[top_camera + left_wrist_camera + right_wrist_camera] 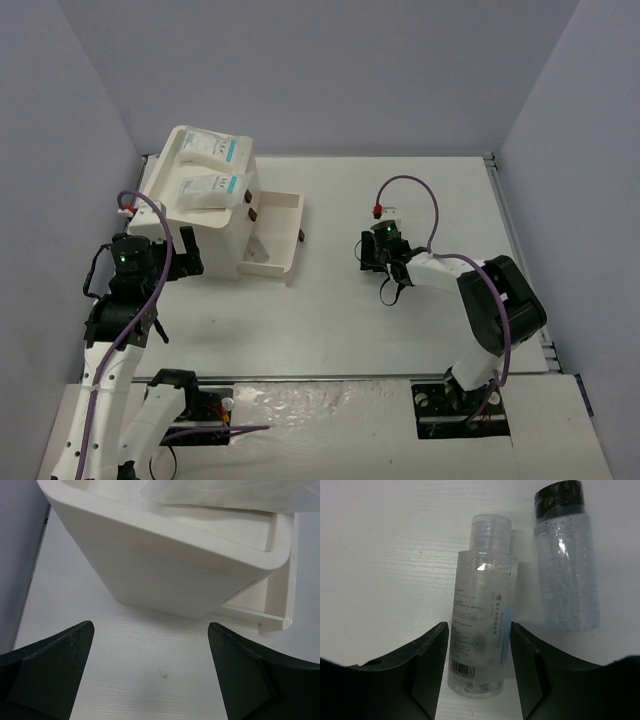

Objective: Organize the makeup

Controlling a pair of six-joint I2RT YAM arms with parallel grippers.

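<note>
Two flat white packets with teal labels (215, 150) (212, 188) lie on top of the white box (215, 240); one shows in the left wrist view (225, 495). A clear bottle with a clear cap (480, 610) lies on the table between my right gripper's (480, 627) fingers, which are closing around it. A second clear bottle with a black cap (567, 575) lies just to its right. My right gripper (373, 250) is at mid-table. My left gripper (150, 630) is open and empty beside the box's near left side (185, 255). Brushes and the pencil are out of view.
The box's (165, 570) bottom drawer (280, 235) is pulled out to the right, with dark red knobs on its front. Grey walls close in the table on the left, back and right. A purple cable loops over the right arm.
</note>
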